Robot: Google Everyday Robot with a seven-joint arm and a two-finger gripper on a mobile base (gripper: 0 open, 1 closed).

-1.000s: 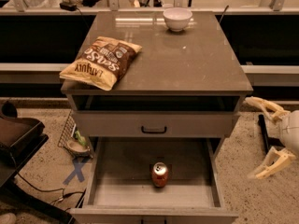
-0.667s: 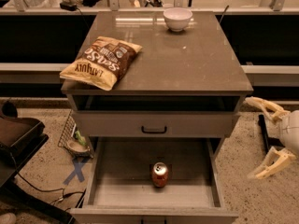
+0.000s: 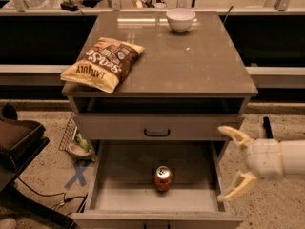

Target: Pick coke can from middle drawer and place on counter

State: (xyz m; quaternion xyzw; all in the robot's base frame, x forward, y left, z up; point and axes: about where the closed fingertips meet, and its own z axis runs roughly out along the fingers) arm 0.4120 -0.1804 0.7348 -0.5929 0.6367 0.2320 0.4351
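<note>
The coke can (image 3: 163,178) stands upright on the bare floor of the open middle drawer (image 3: 119,194), near its centre. The counter (image 3: 190,61) is the glossy grey-brown top of the cabinet above. My gripper (image 3: 232,163) is at the lower right, just outside the drawer's right wall and level with it, to the right of the can. Its two cream fingers are spread wide apart and hold nothing.
A brown-yellow chip bag (image 3: 102,63) lies on the counter's left front, overhanging the edge. A white bowl (image 3: 180,19) sits at the counter's back. A closed drawer front with a black handle (image 3: 157,132) is above the open drawer. A dark chair (image 3: 19,142) and a wire basket (image 3: 74,140) stand at the left.
My gripper has moved left, closer to the drawer's right wall. The can, bag and bowl have not moved.
</note>
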